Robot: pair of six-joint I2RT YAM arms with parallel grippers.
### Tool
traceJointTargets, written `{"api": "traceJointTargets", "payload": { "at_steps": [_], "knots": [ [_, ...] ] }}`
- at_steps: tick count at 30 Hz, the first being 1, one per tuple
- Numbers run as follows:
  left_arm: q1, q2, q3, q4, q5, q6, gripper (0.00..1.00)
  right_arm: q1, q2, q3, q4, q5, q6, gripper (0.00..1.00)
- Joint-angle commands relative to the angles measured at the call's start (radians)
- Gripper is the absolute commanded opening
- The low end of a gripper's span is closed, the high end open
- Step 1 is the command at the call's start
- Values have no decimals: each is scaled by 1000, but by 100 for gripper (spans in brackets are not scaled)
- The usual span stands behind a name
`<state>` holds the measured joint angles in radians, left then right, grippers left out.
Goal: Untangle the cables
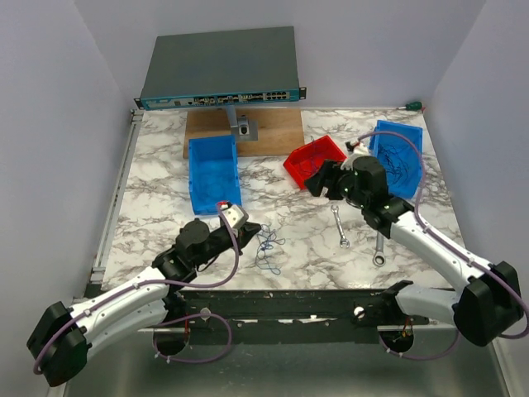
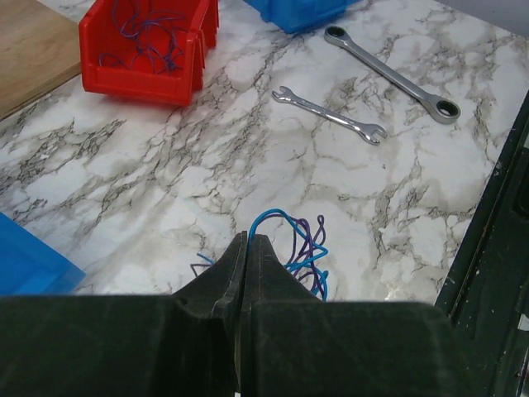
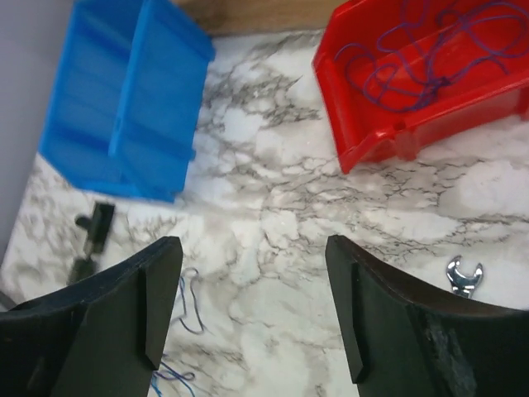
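A small tangle of thin blue and purple cables [image 1: 266, 248] lies on the marble table near its front edge. It also shows in the left wrist view [image 2: 307, 248] and in the right wrist view [image 3: 175, 331]. My left gripper [image 1: 250, 232] is shut at the tangle's left side, and a blue strand arcs out from its tips [image 2: 248, 238]. My right gripper [image 1: 319, 179] is open and empty. It hovers above the table beside the red bin, well apart from the tangle [image 3: 250, 265].
A red bin [image 1: 315, 158] holds more thin wires [image 2: 140, 37]. One blue bin [image 1: 213, 172] stands left of centre, another [image 1: 397, 150] with dark wires at the right. Two wrenches [image 1: 340, 226] [image 1: 379, 248] lie right of the tangle. A wooden board [image 1: 273, 128] and a network switch [image 1: 219, 70] are at the back.
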<state>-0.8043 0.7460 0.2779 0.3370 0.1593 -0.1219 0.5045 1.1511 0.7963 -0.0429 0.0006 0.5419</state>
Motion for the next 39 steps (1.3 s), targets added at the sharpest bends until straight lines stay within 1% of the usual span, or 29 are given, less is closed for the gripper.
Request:
{"api": "traceJointTargets", "payload": {
  "at_steps": [1, 4, 7, 10, 12, 14, 19, 21, 23, 25, 28, 29, 30, 33, 37, 39],
  "knots": [
    [3, 17, 2, 19, -31, -10, 0, 5, 74, 2, -17, -371, -175, 85],
    [2, 41, 21, 8, -19, -9, 0, 21, 55, -118, 142, -535, -209, 88],
    [3, 42, 18, 15, -20, -10, 0, 96, 33, -209, 284, -553, -239, 88],
    [3, 32, 11, 26, -17, -12, 0, 191, 32, -258, 362, -510, -309, 88],
    [2, 29, 8, 33, -7, -12, 0, 248, 46, -257, 366, -432, -345, 87],
    [3, 27, 5, 37, 1, -10, 0, 289, 75, -251, 369, -353, -385, 85],
    [2, 20, 4, 42, 37, -9, 0, 360, 168, -239, 444, -228, -453, 83],
    [2, 19, 3, 43, 42, -10, 0, 376, 203, -223, 453, -156, -465, 79],
    [3, 14, 0, 48, 51, -10, 0, 377, 222, -221, 477, -98, -461, 73],
    [3, 12, -2, 51, 55, -12, 0, 376, 223, -239, 532, -64, -450, 64],
    [2, 16, -2, 56, 62, -13, 0, 377, 224, -257, 595, -91, -446, 50],
    [3, 19, 0, 56, 63, -14, 0, 378, 228, -257, 608, -123, -445, 48],
    [3, 21, 1, 56, 63, -15, 0, 378, 236, -255, 617, -148, -440, 47],
    [3, 22, 1, 59, 64, -18, 0, 378, 254, -253, 629, -198, -443, 54],
    [3, 18, -2, 63, 63, -21, 0, 381, 275, -256, 652, -240, -449, 56],
    [3, 17, -4, 65, 59, -25, 0, 385, 287, -256, 666, -271, -453, 60]
  ]
}}
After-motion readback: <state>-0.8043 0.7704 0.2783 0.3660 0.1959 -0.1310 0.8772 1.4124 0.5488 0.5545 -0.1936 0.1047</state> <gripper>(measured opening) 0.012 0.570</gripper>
